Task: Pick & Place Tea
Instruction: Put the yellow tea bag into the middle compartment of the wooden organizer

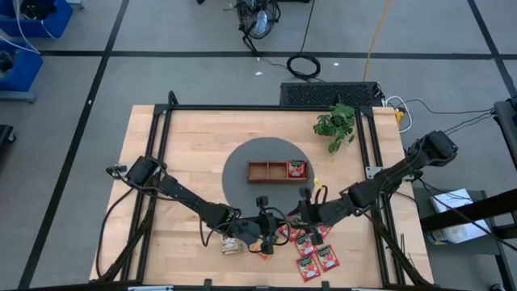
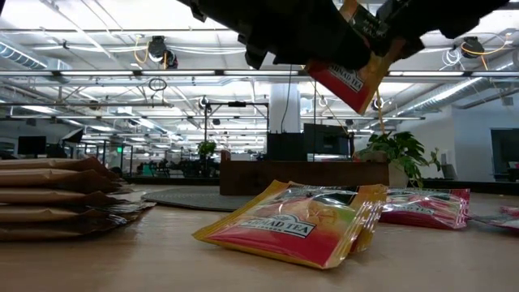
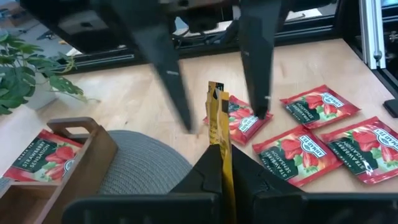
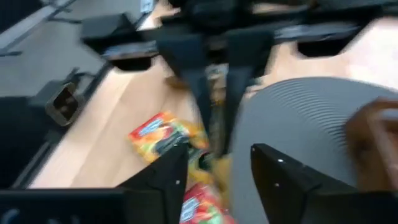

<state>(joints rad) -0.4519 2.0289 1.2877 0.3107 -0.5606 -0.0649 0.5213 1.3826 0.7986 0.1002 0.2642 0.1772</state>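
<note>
Left gripper (image 3: 221, 163) pinched an orange sachet (image 3: 219, 118) edge-on, lifted above the table near the red sachets (image 3: 292, 149). Right gripper (image 4: 214, 163) stood spread, facing it. Risk: sachet slips or twists during handover, missing the tray (image 1: 260, 170).

A light wooden table (image 1: 170, 153) with a black frame along its edges carries everything. At its centre lies a round grey mat (image 1: 242, 187), with a brown wooden three-compartment tray (image 1: 262, 171) on it. A small green potted plant (image 1: 337, 123) stands near the far right corner. Along the near edge, red tea sachets (image 1: 317, 259) lie flat on the wood, close together, beside an orange-yellow sachet (image 2: 296, 221). A stack of cream sachets (image 1: 231, 245) sits just left of them.
</note>
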